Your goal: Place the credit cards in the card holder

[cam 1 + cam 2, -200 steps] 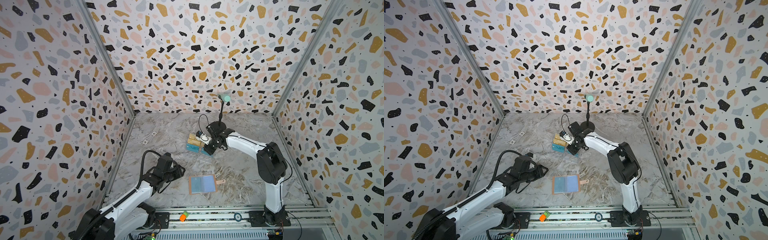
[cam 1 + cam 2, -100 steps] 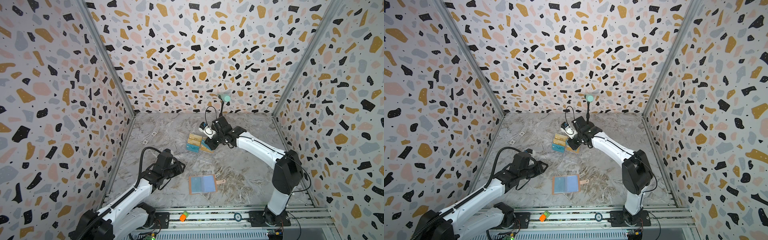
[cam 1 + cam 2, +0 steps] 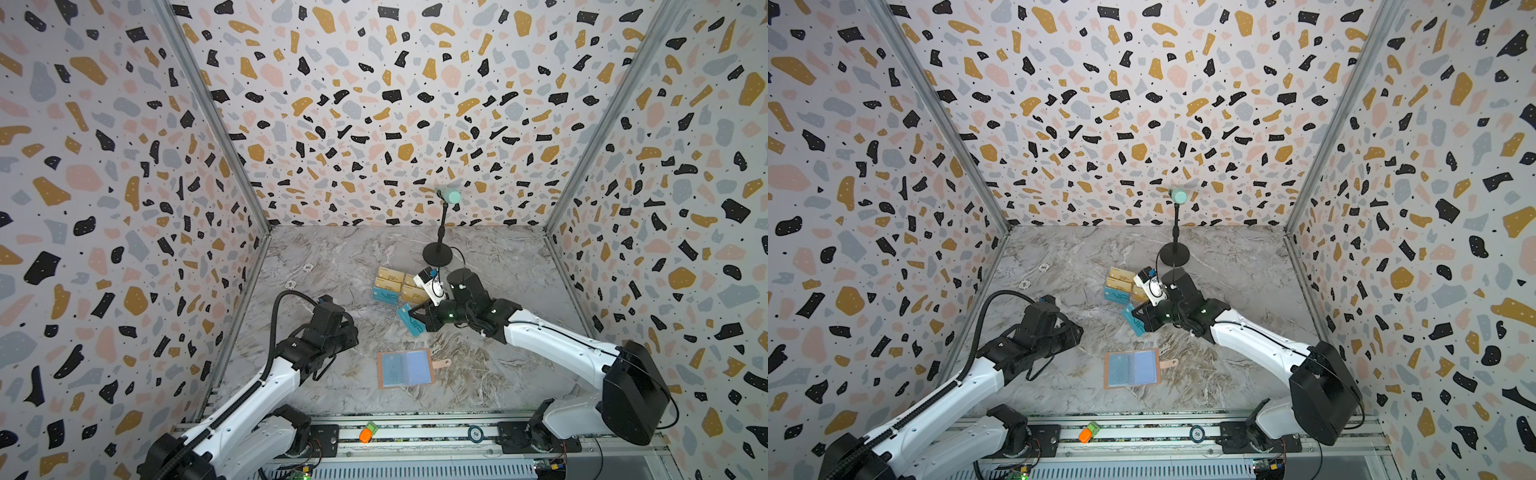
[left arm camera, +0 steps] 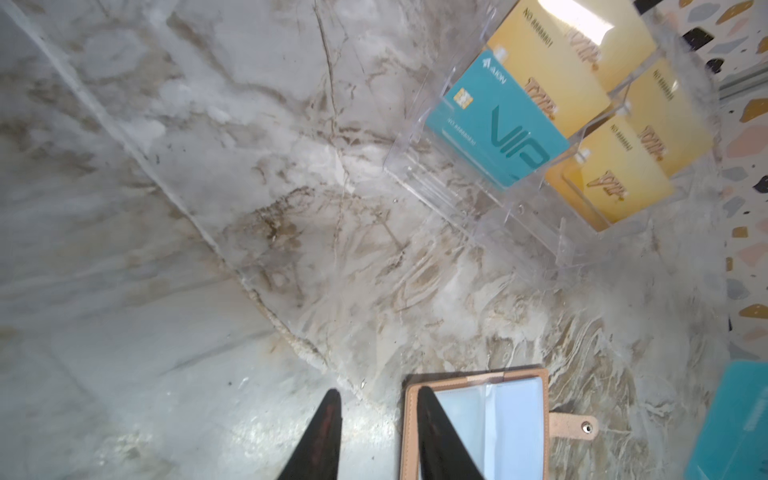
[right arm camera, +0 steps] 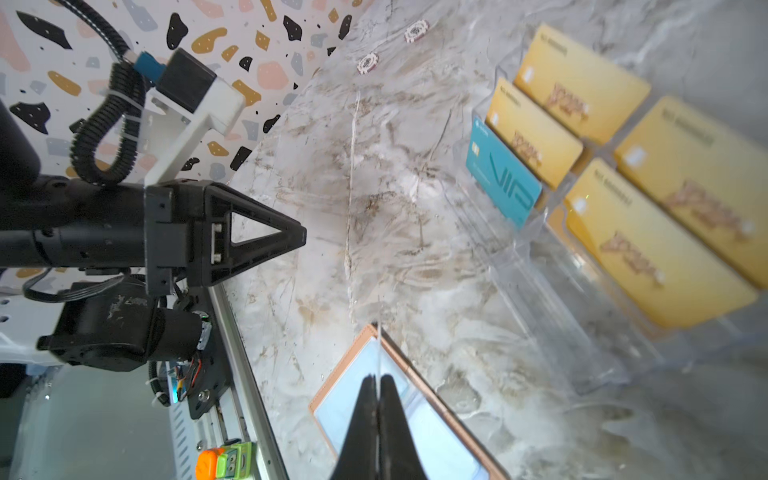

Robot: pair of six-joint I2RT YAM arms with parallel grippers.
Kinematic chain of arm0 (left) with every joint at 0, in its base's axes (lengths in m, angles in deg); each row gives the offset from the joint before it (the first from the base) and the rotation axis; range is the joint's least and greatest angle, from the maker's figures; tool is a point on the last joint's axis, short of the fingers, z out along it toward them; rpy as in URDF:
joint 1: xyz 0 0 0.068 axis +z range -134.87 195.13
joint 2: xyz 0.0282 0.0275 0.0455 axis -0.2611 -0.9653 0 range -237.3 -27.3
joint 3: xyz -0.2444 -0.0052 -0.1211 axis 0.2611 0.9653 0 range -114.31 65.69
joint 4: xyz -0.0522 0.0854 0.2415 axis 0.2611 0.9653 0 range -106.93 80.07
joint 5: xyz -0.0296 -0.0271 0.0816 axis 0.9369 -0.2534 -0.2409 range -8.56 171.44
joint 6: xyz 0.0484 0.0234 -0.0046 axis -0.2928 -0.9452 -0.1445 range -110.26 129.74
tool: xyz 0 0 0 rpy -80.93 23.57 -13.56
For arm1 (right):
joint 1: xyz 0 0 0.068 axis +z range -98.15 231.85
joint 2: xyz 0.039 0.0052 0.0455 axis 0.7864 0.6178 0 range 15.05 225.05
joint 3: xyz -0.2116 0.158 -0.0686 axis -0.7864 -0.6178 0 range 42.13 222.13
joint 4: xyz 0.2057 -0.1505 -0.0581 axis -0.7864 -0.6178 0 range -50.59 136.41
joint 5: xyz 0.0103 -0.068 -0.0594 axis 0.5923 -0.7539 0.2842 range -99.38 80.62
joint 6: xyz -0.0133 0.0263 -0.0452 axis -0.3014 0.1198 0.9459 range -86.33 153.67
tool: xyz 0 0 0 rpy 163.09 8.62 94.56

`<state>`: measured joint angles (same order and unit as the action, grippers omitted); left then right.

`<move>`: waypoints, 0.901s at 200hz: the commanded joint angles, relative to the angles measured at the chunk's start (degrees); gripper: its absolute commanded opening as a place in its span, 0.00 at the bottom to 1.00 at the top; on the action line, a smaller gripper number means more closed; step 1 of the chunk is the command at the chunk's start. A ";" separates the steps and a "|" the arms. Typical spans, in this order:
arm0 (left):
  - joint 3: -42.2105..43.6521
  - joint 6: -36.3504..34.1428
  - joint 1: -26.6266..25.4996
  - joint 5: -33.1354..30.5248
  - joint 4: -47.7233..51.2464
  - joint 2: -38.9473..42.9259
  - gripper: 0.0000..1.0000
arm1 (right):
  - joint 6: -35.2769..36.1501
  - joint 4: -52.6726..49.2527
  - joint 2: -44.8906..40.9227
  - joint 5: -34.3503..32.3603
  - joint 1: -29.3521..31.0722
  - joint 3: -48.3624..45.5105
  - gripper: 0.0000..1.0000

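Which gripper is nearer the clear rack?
Right. The right gripper, shut on a teal card, hangs at the rack's front; the left gripper sits farther off, front-left.

A second ago the right pincer sat against the front of the clear rack. Now it stands off the rack on the near side, between it and the open card holder. It is clamped on a teal card, which it holds tilted above the worktop. The black elbow of the right arm sits further toward the right wall and lower in both top views. The left pincer has its jaws closer together, with a gap left between them.
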<state>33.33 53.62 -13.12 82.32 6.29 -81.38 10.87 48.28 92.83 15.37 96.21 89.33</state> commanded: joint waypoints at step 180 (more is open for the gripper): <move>10.09 9.05 -19.24 0.81 -22.99 -11.04 0.10 | -38.33 42.60 11.61 16.93 -2.17 -24.92 0.00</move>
<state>41.35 60.13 -32.07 81.80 -12.74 -92.38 -24.15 85.41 103.89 30.10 93.65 65.22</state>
